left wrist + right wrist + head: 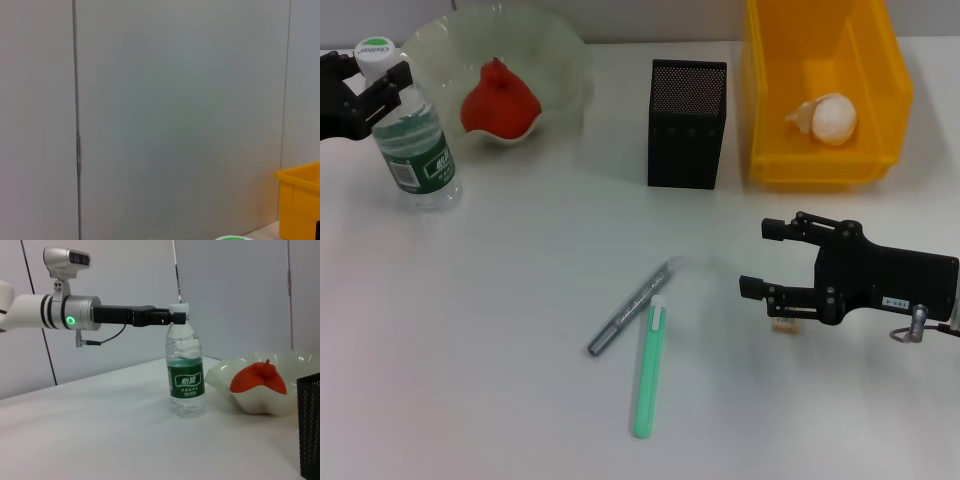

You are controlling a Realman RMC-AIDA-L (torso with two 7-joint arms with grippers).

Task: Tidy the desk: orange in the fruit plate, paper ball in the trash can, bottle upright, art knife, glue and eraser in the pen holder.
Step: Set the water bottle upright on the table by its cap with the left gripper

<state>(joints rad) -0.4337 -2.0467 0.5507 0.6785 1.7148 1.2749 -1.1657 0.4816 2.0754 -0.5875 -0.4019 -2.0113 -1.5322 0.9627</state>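
The fingers of the right gripper (772, 273) are spread apart, one above and one below in the head view, with nothing between them; it hovers low over the table (500, 380), and the eraser (782, 324) lies just beside and partly under the nearer finger; to its left lie a grey pen-like tool (630, 310) and a green one (649, 372), side by side and nearly touching at their upper ends, which of them is the art knife and which the glue I cannot tell. Farther back stands the pen holder (687, 123), its inside not visible from here; beside it the trash can (825, 95) already holds the paper ball (828, 118); the orange (498, 100) sits in the fruit plate (555, 50). At the far left the left gripper (382, 84) pinches the neck of the bottle (412, 130) just under its cap, and the bottle stands upright on the table. So the bottle step looks all but done, needing only a clean release; the eraser seems next, which calls for lowering the right fingers astride that small block and closing squarely.
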